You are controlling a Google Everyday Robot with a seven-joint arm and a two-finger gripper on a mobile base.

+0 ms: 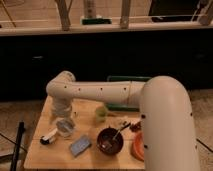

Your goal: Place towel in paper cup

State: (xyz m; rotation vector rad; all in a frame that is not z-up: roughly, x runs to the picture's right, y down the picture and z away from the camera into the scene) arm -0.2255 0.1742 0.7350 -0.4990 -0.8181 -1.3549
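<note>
Item 1: wooden table (41, 156), seen from above the robot's shoulder.
Item 2: white arm (100, 92), reaching left across the table and bending down at the elbow.
Item 3: gripper (63, 119), low over the table's left part, directly above the paper cup (66, 127); claw state cannot be told.
Item 4: blue-grey towel (80, 146), lying flat on the table, right of and nearer than the paper cup, apart from it.
Item 5: green cup (101, 114), mid-table.
Item 6: dark brown bowl (109, 140), right of the towel.
</note>
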